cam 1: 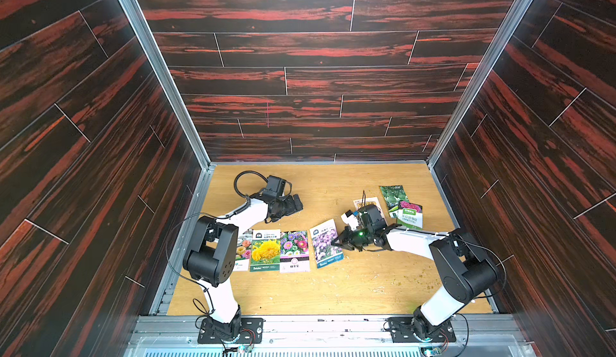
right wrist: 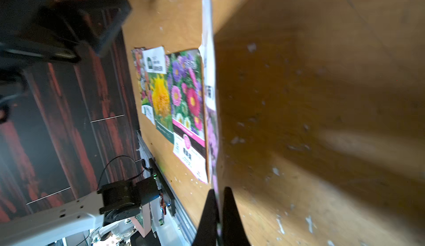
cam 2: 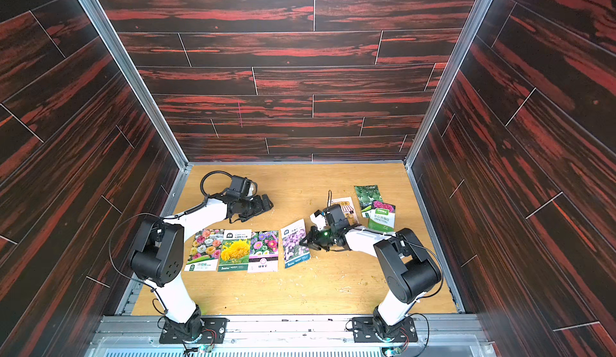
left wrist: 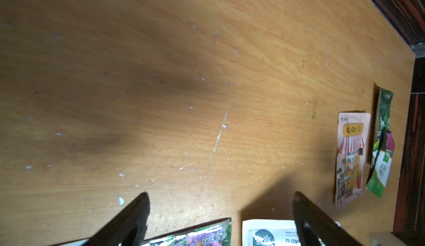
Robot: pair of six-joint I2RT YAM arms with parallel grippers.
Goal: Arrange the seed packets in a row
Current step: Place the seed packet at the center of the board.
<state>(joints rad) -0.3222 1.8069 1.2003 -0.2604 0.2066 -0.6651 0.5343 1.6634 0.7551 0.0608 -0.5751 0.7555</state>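
Note:
Three seed packets lie side by side at the front left: mixed roses [cam 2: 205,250], a yellow bloom [cam 1: 265,250] and pink-purple asters [cam 1: 294,251]. My right gripper [cam 1: 336,243] is shut on the right edge of a purple-flower packet [cam 1: 325,243], which sits askew just right of the asters; the right wrist view shows it edge-on [right wrist: 210,95] between the fingers [right wrist: 230,210]. Behind that wrist lie the shopfront packet [cam 1: 366,202], the green melon packet [cam 1: 393,197] and a green-label packet [cam 1: 410,217] overlapping it. My left gripper [cam 1: 296,202] hovers open and empty behind the row.
The wooden table [cam 1: 366,288] is flecked with white crumbs. Dark panelled walls close in on three sides, and a metal rail [cam 1: 333,322] runs along the front edge. The left arm's elbow [cam 1: 213,248] covers part of the roses packet in a top view.

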